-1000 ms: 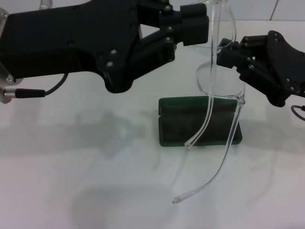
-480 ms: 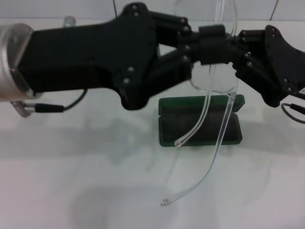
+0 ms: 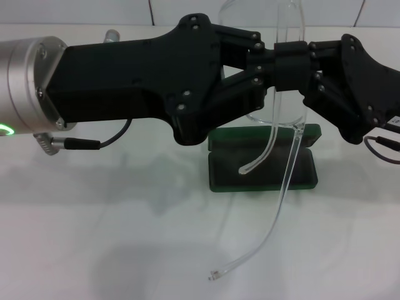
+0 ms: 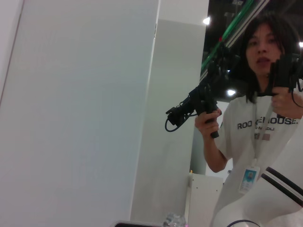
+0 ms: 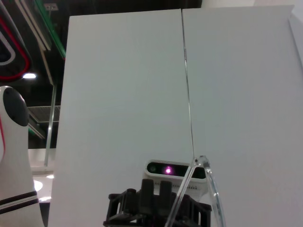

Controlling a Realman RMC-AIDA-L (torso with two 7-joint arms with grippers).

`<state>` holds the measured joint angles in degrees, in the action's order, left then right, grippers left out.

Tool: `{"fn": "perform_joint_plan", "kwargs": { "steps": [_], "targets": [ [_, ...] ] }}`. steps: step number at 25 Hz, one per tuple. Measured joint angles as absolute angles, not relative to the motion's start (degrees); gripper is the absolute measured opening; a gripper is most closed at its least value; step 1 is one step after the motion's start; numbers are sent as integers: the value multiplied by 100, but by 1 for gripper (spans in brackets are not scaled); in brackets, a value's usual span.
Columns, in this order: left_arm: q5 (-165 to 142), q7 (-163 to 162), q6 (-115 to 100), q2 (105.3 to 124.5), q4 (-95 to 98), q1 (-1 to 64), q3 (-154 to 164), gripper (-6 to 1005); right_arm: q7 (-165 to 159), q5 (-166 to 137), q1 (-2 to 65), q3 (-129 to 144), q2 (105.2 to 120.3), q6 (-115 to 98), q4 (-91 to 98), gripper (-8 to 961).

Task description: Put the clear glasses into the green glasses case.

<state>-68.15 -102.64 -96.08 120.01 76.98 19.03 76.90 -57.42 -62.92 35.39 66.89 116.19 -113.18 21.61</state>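
While the case (image 3: 262, 157) lay open on the white table (image 3: 125, 250), the glasses (image 3: 284, 112) hung in the air above it, lens uppermost and both clear arms trailing down; one arm tip ended over the case's dark lining, the other reached past the case's near edge, well clear of the table; the left gripper (image 3: 289, 57) met the frame from the left of the case and was closed and pushing against a glasses arm, directly above the case; the right gripper (image 3: 310, 59) met the same spot from the right, pinching the glasses; the right wrist view showed a clear arm rising past a black gripper.
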Motion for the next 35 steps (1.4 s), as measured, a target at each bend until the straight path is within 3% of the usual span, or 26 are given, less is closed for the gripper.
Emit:
{"fn": "perform_joint_plan", "kwargs": {
  "steps": [35],
  "targets": [
    [-6635,-9733,-9614,11997,7330,1949,7707,81,-5449,-6186,3514,6767,11619,-11562,2091,70]
  ]
}}
